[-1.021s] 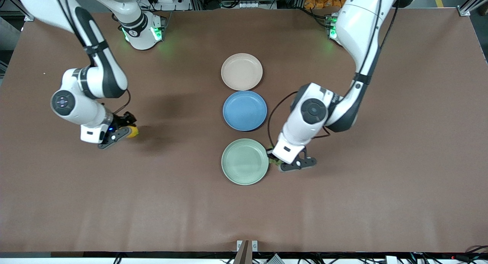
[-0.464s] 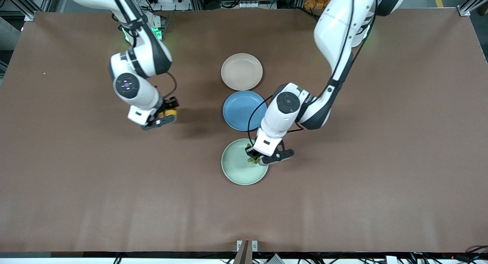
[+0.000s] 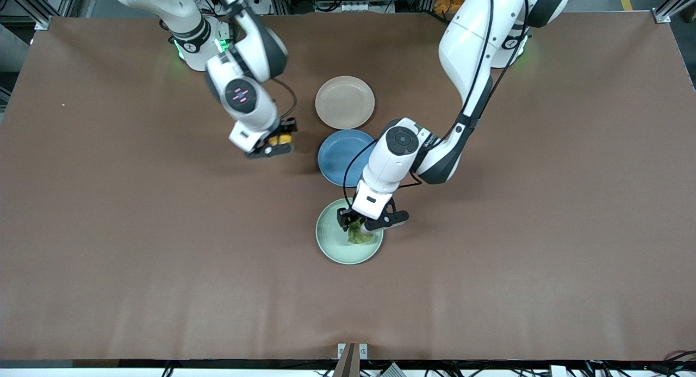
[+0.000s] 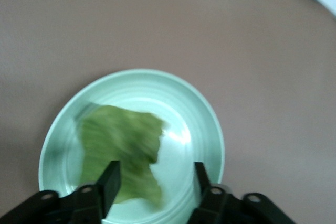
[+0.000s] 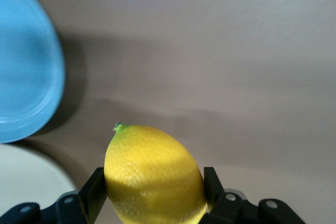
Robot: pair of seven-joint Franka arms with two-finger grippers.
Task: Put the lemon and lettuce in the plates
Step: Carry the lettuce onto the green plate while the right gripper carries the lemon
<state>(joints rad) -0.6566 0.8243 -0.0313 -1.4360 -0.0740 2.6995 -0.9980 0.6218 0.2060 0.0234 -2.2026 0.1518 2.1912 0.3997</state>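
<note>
The crinkled dark green lettuce leaf seems dropped, blurred, onto the pale mint green plate under the left gripper's spread jaws. The right gripper pinches the oval yellow lemon over the worktop, undelivered.

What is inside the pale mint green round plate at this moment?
The crinkled dark green lettuce leaf lies in the mint green plate, under the open left gripper. The plate surface beneath the leaf is covered.
</note>
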